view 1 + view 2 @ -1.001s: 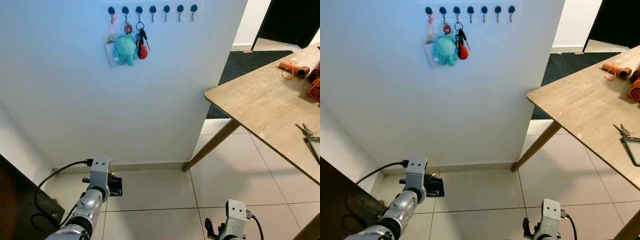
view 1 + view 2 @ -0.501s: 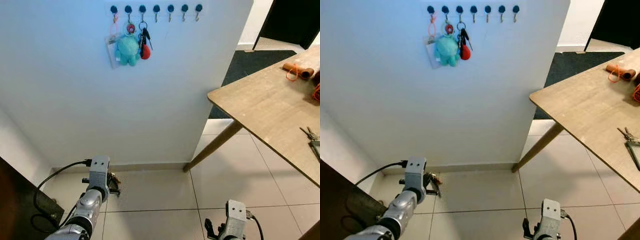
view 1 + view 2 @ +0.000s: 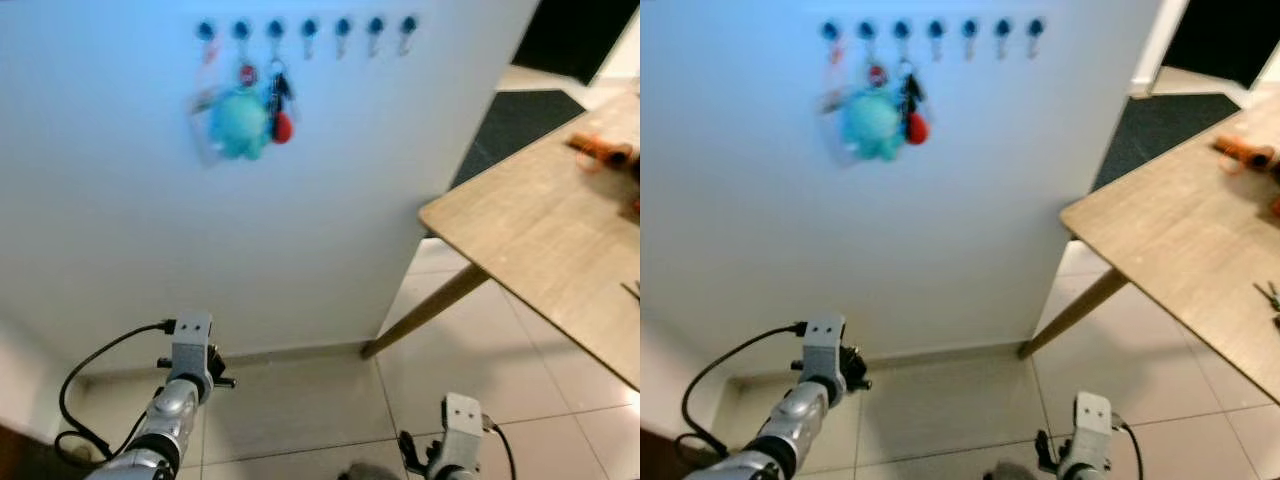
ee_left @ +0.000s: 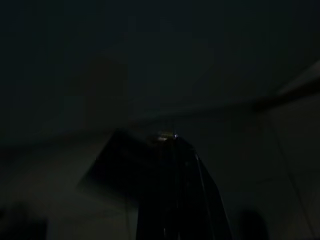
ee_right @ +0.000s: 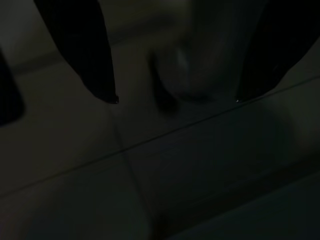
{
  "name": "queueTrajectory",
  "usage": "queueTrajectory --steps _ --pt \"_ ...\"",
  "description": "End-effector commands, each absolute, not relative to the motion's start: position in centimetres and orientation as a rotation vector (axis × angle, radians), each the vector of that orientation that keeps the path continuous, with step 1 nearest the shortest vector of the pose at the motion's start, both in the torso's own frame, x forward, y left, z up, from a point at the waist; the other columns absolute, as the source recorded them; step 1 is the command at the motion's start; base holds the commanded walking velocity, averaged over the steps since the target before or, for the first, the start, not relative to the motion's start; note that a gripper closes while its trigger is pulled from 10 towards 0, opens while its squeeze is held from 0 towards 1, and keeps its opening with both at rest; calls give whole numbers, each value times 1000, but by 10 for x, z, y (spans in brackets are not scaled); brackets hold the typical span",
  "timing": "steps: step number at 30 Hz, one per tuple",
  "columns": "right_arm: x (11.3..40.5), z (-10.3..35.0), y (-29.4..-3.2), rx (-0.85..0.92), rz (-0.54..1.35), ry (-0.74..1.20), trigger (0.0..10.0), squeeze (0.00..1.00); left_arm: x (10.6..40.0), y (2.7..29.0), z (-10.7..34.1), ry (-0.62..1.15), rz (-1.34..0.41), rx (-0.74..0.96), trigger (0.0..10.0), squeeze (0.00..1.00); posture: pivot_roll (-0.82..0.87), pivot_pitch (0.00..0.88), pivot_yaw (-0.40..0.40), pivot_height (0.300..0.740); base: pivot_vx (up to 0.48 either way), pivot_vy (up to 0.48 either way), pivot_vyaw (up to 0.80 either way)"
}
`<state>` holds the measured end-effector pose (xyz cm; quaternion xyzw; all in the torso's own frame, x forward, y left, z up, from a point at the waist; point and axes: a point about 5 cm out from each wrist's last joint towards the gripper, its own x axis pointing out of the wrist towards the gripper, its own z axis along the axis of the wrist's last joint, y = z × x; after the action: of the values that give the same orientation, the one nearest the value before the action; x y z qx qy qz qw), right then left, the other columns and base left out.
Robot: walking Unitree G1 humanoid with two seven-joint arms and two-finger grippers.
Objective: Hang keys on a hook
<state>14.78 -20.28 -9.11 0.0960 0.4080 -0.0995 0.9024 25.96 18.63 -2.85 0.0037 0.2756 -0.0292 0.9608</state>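
Nearest the camera, the right gripper [image 5: 172,97] is held low over the tiled floor [image 3: 300,410]; in its dark wrist view the two black fingers [image 5: 82,50] are seen spread wide apart with nothing between them. The right arm [image 3: 455,455] is seen at the lower edge of the head views.

The left arm [image 3: 180,390] is stretched forward and low, a black cable [image 3: 100,355] looping from its wrist. The left gripper [image 4: 172,150] is pointed at the foot of the wall [image 3: 300,200]. Its wrist view is very dark; the fingers appear drawn together, with a small glint at their tips. Whether anything is gripped there cannot be told.

To the right, a wooden table [image 3: 540,230] is seen with one slanted leg [image 3: 425,312] on the tiles. An orange object [image 3: 600,150] is lying at its far edge.

Farthest off, a row of hooks [image 3: 305,28] is fixed high on the wall. A bunch of keys [image 3: 278,100] with a red fob is hung from one of them, just beside a teal plush toy [image 3: 238,122] on the neighbouring hook. The head views are blurred.
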Motion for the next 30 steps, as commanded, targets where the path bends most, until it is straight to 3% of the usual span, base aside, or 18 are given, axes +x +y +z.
queueTrajectory --steps 1,23,28,30 --pt "152 -90 -201 201 -203 833 10000 0 256 186 -31 568 -62 8 10000 0 20 35 1 740 394 0 0" --pt "164 -84 -196 175 -138 795 10000 0 257 199 -28 538 55 -5 10000 0 29 55 -8 740 18 0 0" --pt "175 -78 -196 156 -90 744 10000 0 256 194 -28 532 0 24 10000 0 30 58 -12 740 0 -471 0" --pt "180 -75 -196 131 -58 718 10000 0 254 194 -29 531 7 -36 10000 0 28 59 -13 740 0 -285 0"
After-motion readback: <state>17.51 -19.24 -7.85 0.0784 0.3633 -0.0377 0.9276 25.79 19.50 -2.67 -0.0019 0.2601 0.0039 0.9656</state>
